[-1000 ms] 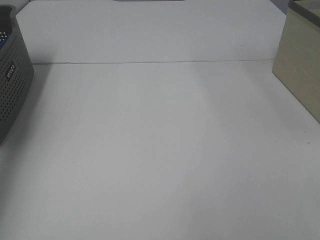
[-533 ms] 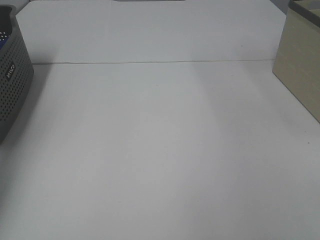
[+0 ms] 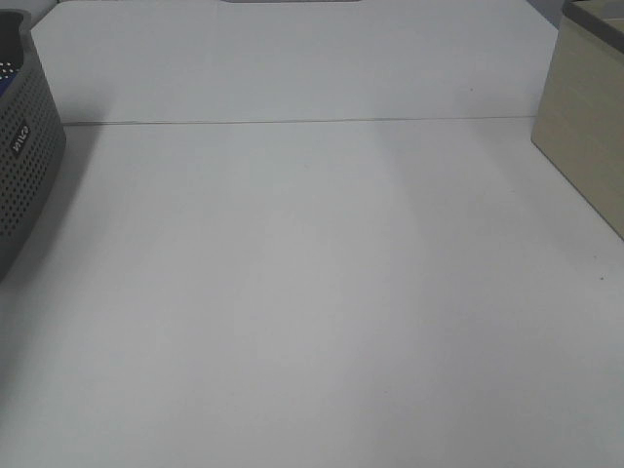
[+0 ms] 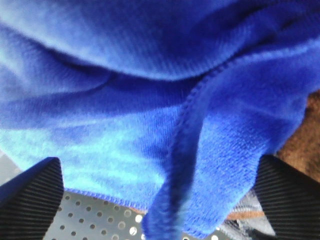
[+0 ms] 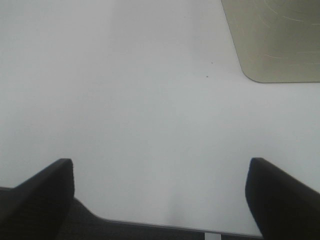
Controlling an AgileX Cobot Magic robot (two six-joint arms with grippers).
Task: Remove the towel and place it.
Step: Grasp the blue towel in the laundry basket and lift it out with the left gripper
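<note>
A large royal-blue microfibre towel (image 4: 150, 110) lies bunched in soft folds inside the dark grey perforated plastic basket (image 3: 24, 166). The left gripper (image 4: 157, 172) hangs close over it, jaws spread wide and holding nothing. The right gripper (image 5: 159, 167), also wide open, hovers well apart from the basket. The cloth looks light and limp; its raised stitched fold seems the best place to pinch.

Royal-blue microfibre towel (image 4: 120, 120), bunched in deep soft folds, seen close and slightly blurred. Stitched hem curving down across the middle to a drooping corner. Lying over a perforated grey surface (image 4: 90, 215).
</note>
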